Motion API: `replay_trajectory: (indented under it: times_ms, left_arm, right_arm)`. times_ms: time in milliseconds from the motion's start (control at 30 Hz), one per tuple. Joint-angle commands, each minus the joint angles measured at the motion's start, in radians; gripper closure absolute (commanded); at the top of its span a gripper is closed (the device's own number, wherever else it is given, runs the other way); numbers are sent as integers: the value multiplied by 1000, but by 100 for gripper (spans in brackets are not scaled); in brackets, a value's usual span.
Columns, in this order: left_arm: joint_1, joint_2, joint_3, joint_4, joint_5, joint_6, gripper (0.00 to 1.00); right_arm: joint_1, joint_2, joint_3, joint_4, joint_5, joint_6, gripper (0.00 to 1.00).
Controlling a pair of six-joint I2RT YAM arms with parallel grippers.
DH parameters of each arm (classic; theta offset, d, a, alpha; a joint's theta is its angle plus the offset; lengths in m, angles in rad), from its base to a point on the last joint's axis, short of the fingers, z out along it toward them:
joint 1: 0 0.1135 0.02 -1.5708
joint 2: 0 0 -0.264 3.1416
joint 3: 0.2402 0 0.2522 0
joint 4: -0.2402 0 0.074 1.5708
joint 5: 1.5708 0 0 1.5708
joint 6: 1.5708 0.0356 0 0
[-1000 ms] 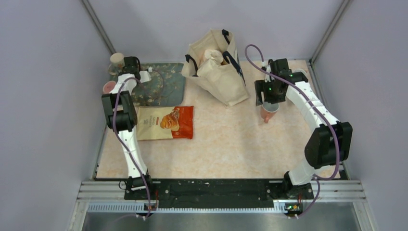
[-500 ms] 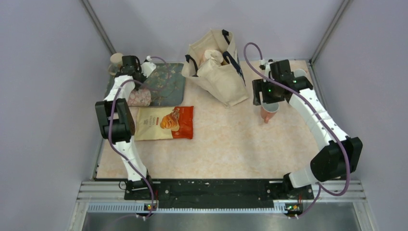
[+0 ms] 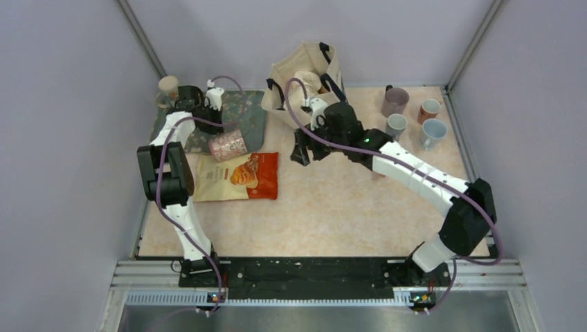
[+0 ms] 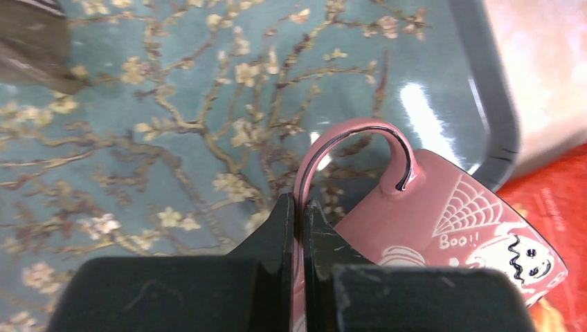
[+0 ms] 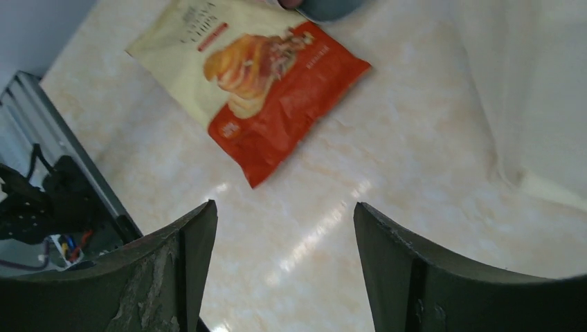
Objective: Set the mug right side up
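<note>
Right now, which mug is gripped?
The pink mug at the tray edge: the left gripper is shut on its handle. The right gripper is open, holding no mug.

Left pincer (image 4: 299, 207) pinched shut; right pincer (image 5: 280, 214) spread wide, extended across leftward.
</note>
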Motion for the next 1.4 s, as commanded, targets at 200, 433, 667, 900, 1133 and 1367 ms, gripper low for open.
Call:
replay_trajectory:
  times_ms: [200,433,667,900,1133,1367]
  left_arm:
    - [3,-107,-93,52,286,-171,100]
    - [1,-172,-177,86,357,-179,100]
    - [2,-183,-192,76,386,-169,100]
    - [2,-197,-195,78,413,-189,100]
    - [17,-227,-144,-16,455,-182,83]
    - [92,-273,-31,-215,602,-162,23]
  right_arm:
    - [66,341,96,567,-240,159,27]
    - [75,524,197,712,-272,148,24]
    - [79,741,368,721,-337,209,25]
    - [111,834,497,689,-452,212,66]
    - [138,622,360,657,-380,125,100]
    - [137,358,148,502,-220,52,100]
